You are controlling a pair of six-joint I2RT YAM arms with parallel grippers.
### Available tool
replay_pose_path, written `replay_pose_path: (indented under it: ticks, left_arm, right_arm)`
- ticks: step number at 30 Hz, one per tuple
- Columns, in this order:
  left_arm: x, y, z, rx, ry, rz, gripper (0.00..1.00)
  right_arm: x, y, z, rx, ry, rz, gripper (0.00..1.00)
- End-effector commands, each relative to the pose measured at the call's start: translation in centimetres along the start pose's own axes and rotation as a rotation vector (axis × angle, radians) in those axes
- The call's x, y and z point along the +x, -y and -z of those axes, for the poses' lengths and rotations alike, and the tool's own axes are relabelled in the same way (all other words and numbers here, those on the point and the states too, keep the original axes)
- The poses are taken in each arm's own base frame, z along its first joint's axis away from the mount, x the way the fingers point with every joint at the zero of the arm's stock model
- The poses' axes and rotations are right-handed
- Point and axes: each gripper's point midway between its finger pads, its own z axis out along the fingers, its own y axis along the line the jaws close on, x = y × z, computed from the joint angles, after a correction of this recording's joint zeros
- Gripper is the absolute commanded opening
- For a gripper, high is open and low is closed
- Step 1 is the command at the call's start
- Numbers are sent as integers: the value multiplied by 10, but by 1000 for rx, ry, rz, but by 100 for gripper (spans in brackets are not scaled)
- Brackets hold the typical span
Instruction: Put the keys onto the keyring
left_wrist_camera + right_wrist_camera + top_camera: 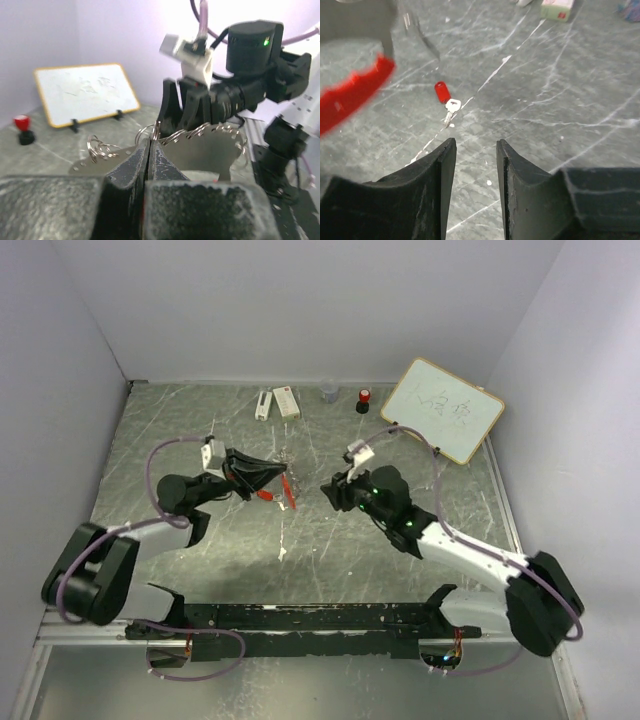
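The left end effector point(148, 160) is clamped shut on the keyring point(205, 145), pinching the edge of its curved grey piece and holding it off the surface point(560, 100). Its own wrist view shows a row of small holes along that piece, with several thin silver rings threaded through them. The top view shows only a dark tip with a red sliver beside it. The left wrist view alone also gives a level look at the whiteboard point(85, 92) and the red-capped black cylinder point(22, 129) standing near the far wall.

The right end effector point(475, 147) faces the keyring from near by, its fingers apart with nothing between them. Its wrist view shows up close what the top view shows small: the red-tagged key point(447, 102) lies flat on the surface beyond the gap between the fingers, its silver blade pointing toward the camera. The key is apart from the keyring. In this view the red fob point(350, 97) is a blurred shape at the left edge, close to the lens — the grey piece sits above it.
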Motion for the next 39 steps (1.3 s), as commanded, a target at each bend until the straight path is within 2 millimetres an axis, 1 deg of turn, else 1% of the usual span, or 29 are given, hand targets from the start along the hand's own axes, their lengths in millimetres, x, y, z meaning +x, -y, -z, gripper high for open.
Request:
replay_pose_path:
  ticks: [1,4,5,6,7,8,12,15,17,18,19,26,30,33,36,39]
  left_arm:
    - [-31,-33,14,-233,53,-157,7]
    - [-35,-51,29,-383,6,-205,7]
    - [-40,-53,35,-423,-4,-227,7]
    - [-38,-59,41,-472,-23,-221,7]
    - [-39,-62,46,-511,-33,-227,7]
    - [-45,-64,51,-546,-35,-245,7]
    - [-49,-66,65,-629,-68,-242,7]
    - [-51,-69,74,-685,-87,-220,7]
    - [-51,-70,81,-728,-89,-200,7]
    - [-51,-71,84,-747,-87,-192,7]
    - [-51,-71,86,-761,-82,-187,7]
    - [-56,-70,105,-861,-56,-170,7]
    - [-64,-72,117,-931,-43,-181,7]
    - [-67,-73,125,-975,-35,-188,7]
    - [-71,-72,130,-1000,-23,-193,7]
    - [-72,-73,132,-1011,-20,-195,7]
  right_arm:
    - [15,-21,-29,-105,-119,-7,39]
    - [34,-32,-52,-137,-190,2,39]
    - [38,-35,-60,-142,-205,5,39]
    - [49,-40,-69,-146,-233,6,39]
    - [55,-43,-76,-152,-253,5,39]
    - [61,-48,-85,-160,-273,5,39]
    - [80,-62,-113,-193,-316,40,38]
    - [86,-68,-128,-213,-317,105,39]
    - [98,-68,-132,-225,-334,152,39]
    - [89,-71,-139,-232,-312,177,38]
    - [90,-71,-142,-234,-310,204,38]
    - [105,-61,-154,-209,-319,342,38]
    - [118,-57,-159,-204,-354,396,39]
    - [120,-62,-160,-224,-336,424,39]
    - [124,-60,-164,-221,-349,432,40]
    - [123,-62,-167,-223,-344,451,39]
